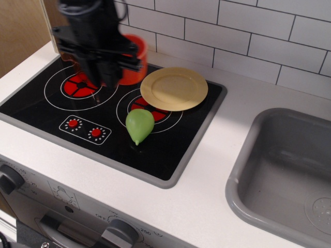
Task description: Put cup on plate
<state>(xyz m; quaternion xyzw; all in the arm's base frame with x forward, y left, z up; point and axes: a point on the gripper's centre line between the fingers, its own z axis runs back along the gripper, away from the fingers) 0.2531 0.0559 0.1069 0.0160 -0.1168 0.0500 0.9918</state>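
While it is carried clear of the stove surface, the cup (133,66) is seen as a red-orange cylinder mostly hidden behind the black gripper (106,72), with only its right side and part of its rim exposed. The gripper is closed on the cup, the fingers pointing downward in front of it; the exact contact points are concealed by the gripper body. The cup is positioned over the rear of the cooktop (170,150), just left of the plate (174,88) and not touching it. The plate, pale yellow and round with a raised rim, is laid flat at the rear right of the cooktop, partly over the right burner ring (155,114), and nothing is resting on it. Below the gripper, the left burner (78,86) is marked by red segments inside white rings. A green pear-shaped toy (139,124) is lying near the middle of the cooktop, in front of the plate and apart from it. Two red control dials (85,128) are printed near the front left of the glass. A grey sink (248,170) is set into the white counter (207,206) at the right, and white tiles (248,31) form the wall behind.
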